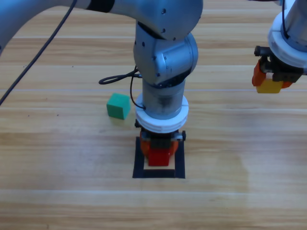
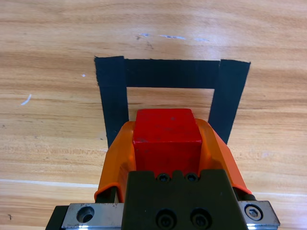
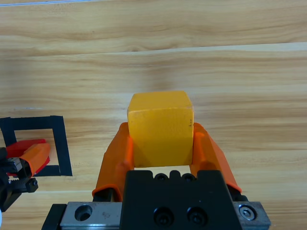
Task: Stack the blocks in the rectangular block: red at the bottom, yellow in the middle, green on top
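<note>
**Red cube held over the tape outline, yellow cube held aside**

The left gripper [image 1: 159,154] is seen from above inside the black tape rectangle [image 1: 138,163], clenched on the red cube [image 1: 159,157]. Much of the cube and the rectangle's far edge is hidden there by the arm; whether the cube touches the table cannot be told from that view. In the left wrist view the red cube [image 2: 166,139] is shown gripped between both orange jaws, with the tape rectangle [image 2: 112,96] lying just ahead of and around it.

The right gripper [image 1: 271,84] is held near the upper right, well apart from the rectangle, clenched on the yellow cube [image 1: 268,86]. The grasp is made plain in the right wrist view, where the yellow cube [image 3: 160,128] is pinched between the jaws.

The green cube [image 1: 118,106] is seen only from above, resting on the wooden table [image 1: 57,191] left of the left arm, outside the tape.
</note>
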